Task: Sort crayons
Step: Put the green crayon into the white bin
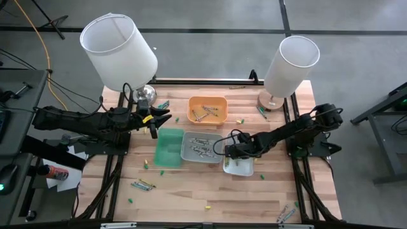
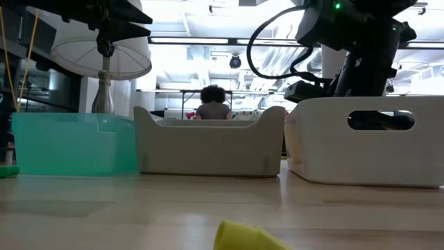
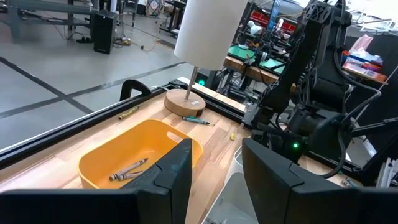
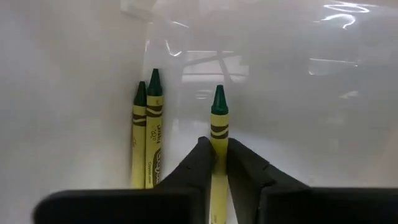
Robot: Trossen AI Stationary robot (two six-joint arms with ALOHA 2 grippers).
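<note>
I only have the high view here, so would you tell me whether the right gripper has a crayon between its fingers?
Observer: Yes. The right wrist view shows the right gripper closed on one green-tipped crayon inside the white tray.
Operator: Is anything else in that tray?
Observer: Two more green-tipped crayons lie side by side along its wall.
Operator: And the left gripper?
Observer: The left gripper is open and empty, raised near the orange tray, which holds crayons.
</note>
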